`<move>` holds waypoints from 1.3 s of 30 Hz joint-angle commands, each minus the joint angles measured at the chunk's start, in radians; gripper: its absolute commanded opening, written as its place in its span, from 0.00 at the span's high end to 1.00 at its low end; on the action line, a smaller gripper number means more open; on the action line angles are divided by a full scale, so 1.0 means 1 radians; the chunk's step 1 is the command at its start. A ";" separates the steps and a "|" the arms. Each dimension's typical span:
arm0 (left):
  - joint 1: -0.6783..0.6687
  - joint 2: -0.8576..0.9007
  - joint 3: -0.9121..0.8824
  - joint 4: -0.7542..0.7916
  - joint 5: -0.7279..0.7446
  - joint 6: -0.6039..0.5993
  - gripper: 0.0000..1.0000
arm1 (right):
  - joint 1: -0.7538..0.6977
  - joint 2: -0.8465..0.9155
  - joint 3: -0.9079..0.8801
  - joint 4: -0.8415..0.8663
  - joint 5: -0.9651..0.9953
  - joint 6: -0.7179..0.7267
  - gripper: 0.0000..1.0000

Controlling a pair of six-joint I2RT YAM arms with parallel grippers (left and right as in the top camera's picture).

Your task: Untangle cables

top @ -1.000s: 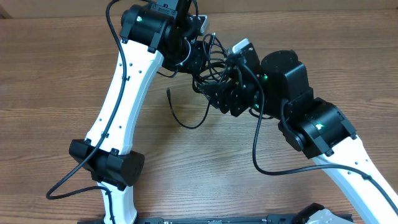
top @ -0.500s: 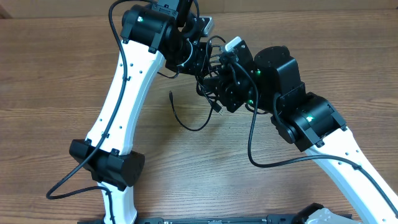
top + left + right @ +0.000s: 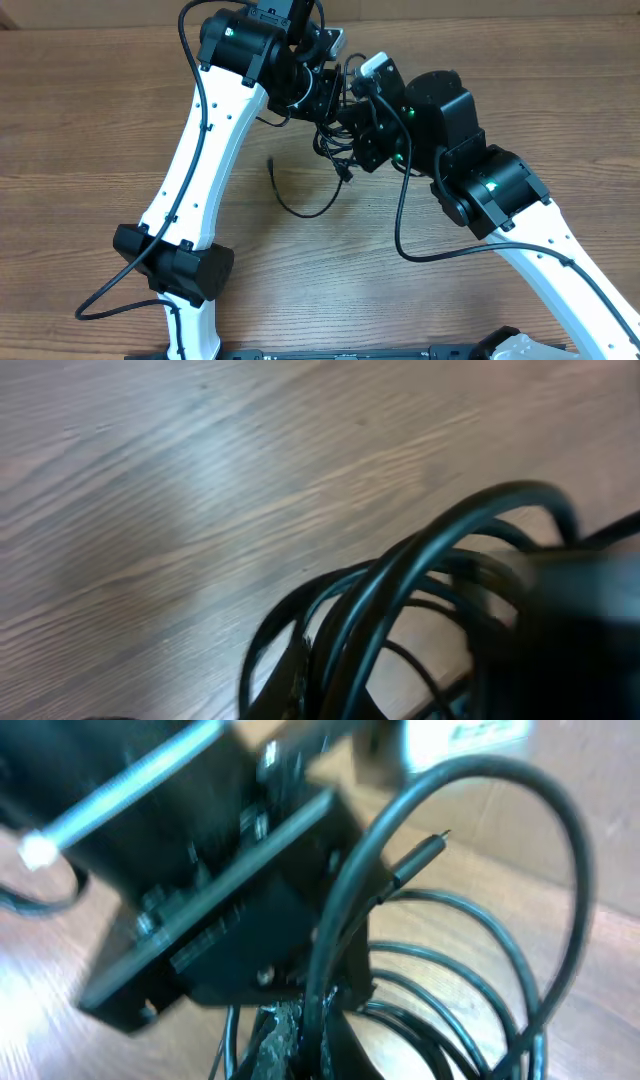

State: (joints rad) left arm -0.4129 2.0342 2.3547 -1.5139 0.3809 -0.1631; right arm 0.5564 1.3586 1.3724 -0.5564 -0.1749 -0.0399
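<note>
**Cords bunched between two clenched grippers, top centre of the frame**

The cables (image 3: pixel 333 140) hang as a knot of thin, glossy black loops in the upper middle of the overhead view, between the left gripper (image 3: pixel 322 95) and the right gripper (image 3: pixel 355 150). One loose tail drops from the knot onto the wood-grain table (image 3: pixel 90 130). It sweeps in a shallow U towards the lower left, and its small plug (image 3: pixel 272 160) points to the top of the frame.

In the right wrist view the cables (image 3: pixel 500 763) arch in a tall round loop, and a slim metal-tipped plug (image 3: pixel 420 855) aims to the upper right. The right gripper (image 3: pixel 290 1045) is clenched, with a cord running down into its fingertips.

In the left wrist view the cables (image 3: pixel 400 590) curve blurred and smooth across the lower right. The left jaws are clenched, but what they pinch cannot be seen.
</note>
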 commanded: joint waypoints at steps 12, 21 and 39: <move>-0.005 0.006 -0.003 -0.023 -0.497 -0.315 0.95 | -0.002 -0.221 0.017 0.130 0.719 0.145 0.96; 0.029 0.006 -0.003 -0.067 -0.690 -0.372 0.89 | -0.003 -0.290 0.017 0.118 0.877 0.144 0.96; 0.032 0.006 -0.003 0.012 0.011 0.037 0.96 | -0.026 -0.273 0.016 -0.006 0.737 0.261 0.96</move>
State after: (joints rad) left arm -0.3626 2.0312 2.3543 -1.5169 0.1780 -0.2653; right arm 0.5434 1.0794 1.3766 -0.5495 0.5926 0.1642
